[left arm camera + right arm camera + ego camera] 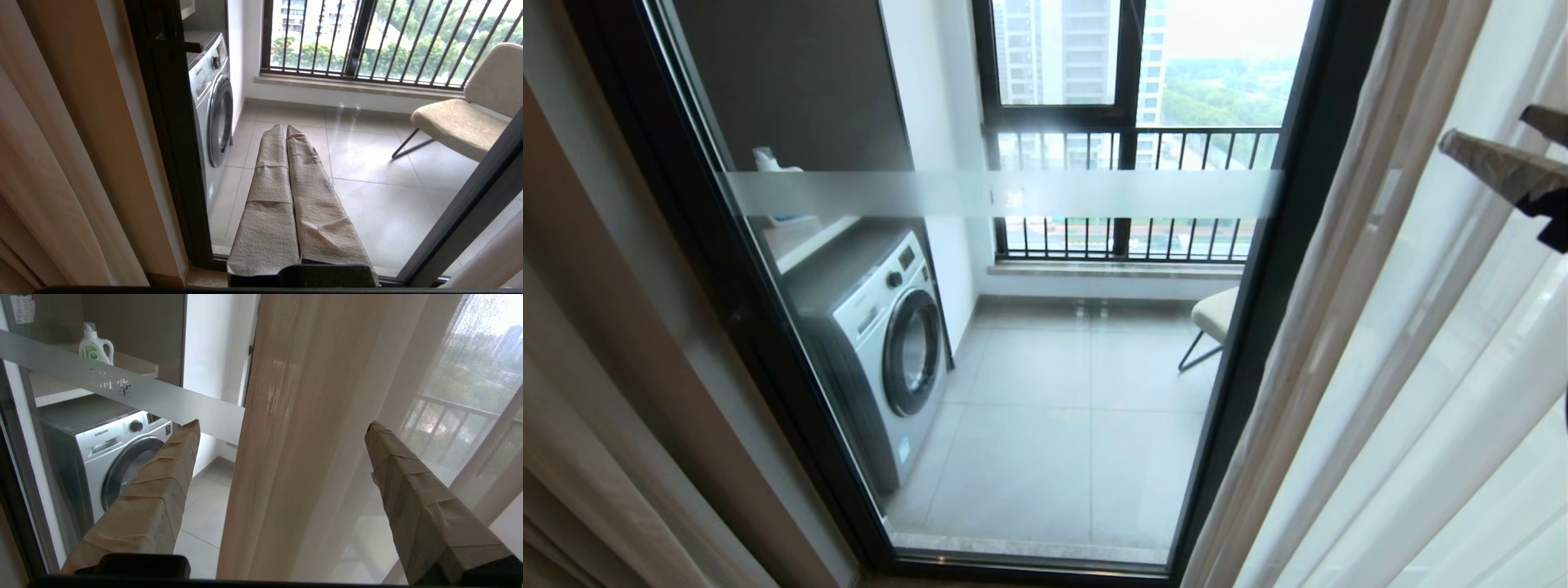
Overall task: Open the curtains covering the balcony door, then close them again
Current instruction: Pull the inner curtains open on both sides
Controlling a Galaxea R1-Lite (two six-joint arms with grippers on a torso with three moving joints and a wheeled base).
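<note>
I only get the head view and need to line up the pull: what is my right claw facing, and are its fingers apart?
Observer: The right claw is open, its fingers on either side of the beige curtain fold, not touching it.
Operator: And the left claw?
Observer: The left claw is shut and empty, pointing at the balcony door glass.
Operator: Anything else behind the glass?
Observer: A detergent bottle stands on the shelf above the washing machine.
</note>
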